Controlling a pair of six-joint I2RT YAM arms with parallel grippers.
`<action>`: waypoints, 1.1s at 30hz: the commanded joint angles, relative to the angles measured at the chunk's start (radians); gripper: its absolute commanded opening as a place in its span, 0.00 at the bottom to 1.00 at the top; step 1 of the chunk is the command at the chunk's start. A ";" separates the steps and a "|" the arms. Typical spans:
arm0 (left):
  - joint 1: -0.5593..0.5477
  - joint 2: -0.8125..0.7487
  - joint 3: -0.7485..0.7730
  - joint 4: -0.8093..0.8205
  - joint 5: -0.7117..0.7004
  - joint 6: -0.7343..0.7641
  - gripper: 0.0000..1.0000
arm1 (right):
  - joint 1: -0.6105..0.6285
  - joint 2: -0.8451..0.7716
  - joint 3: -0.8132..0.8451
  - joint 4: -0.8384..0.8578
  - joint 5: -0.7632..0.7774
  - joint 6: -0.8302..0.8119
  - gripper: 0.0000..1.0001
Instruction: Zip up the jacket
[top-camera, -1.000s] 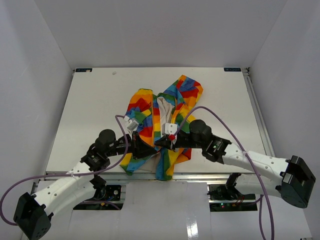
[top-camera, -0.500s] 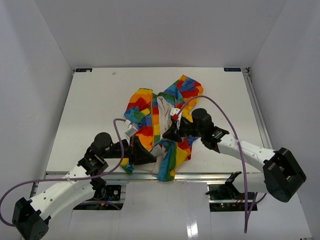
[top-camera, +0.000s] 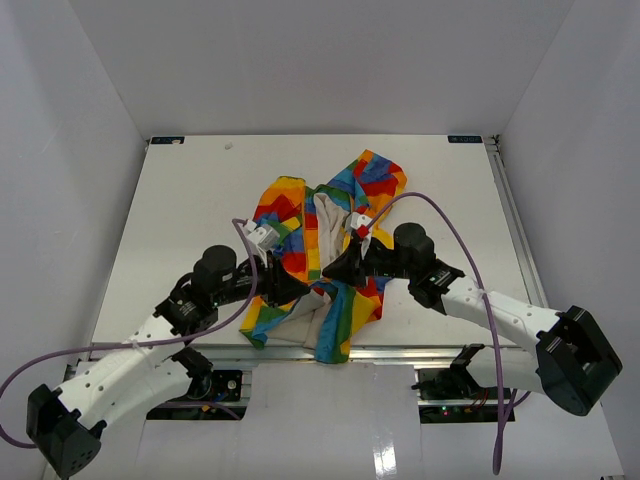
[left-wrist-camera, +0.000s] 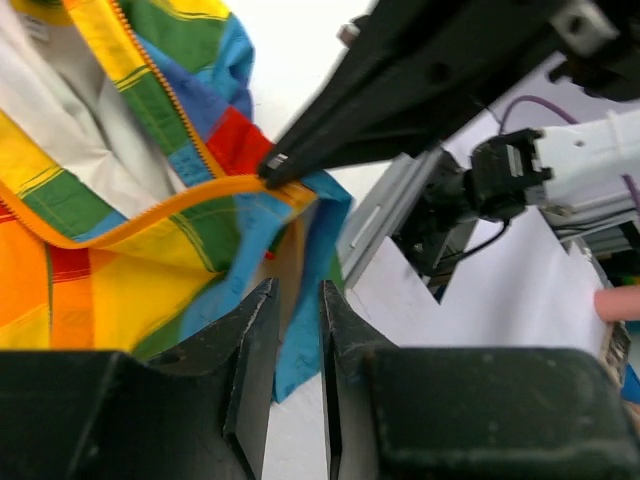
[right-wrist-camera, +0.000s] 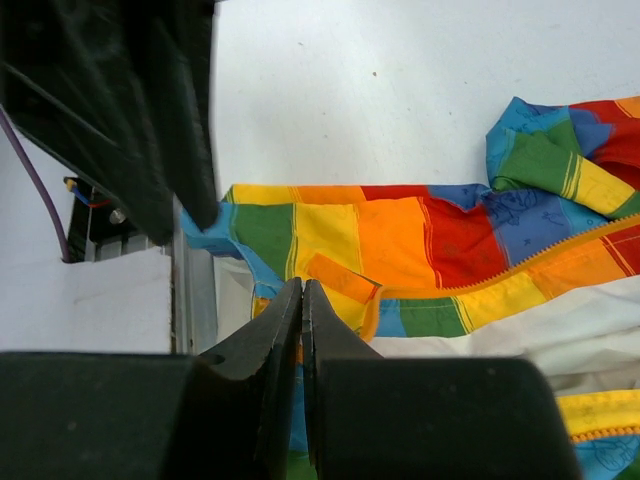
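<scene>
- Near the front edge of the table (top-camera: 180, 220), the jacket (top-camera: 295, 215) lies open with its white lining up.
- Right gripper (right-wrist-camera: 302, 285), jaws pressed together, pinches the jacket's orange zipper edge (left-wrist-camera: 150, 222) near the hem.
- Left gripper (left-wrist-camera: 295, 290) holds its jaws slightly apart, just beside that hem.

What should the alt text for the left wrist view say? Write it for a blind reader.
The right gripper, reaching in from the upper right, pinches the orange zipper edge of a rainbow patchwork jacket. The left gripper sits at the bottom, fingers slightly apart, with blue fabric just beyond them.
</scene>
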 joint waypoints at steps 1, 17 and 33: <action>-0.001 0.100 0.065 -0.060 -0.057 0.069 0.38 | 0.009 -0.018 -0.009 0.092 -0.006 0.070 0.08; -0.011 0.124 0.094 0.000 -0.055 0.213 0.58 | 0.013 -0.017 -0.016 0.095 0.011 0.106 0.08; -0.050 0.199 0.077 0.088 -0.017 0.376 0.49 | 0.013 -0.005 -0.021 0.125 0.009 0.143 0.08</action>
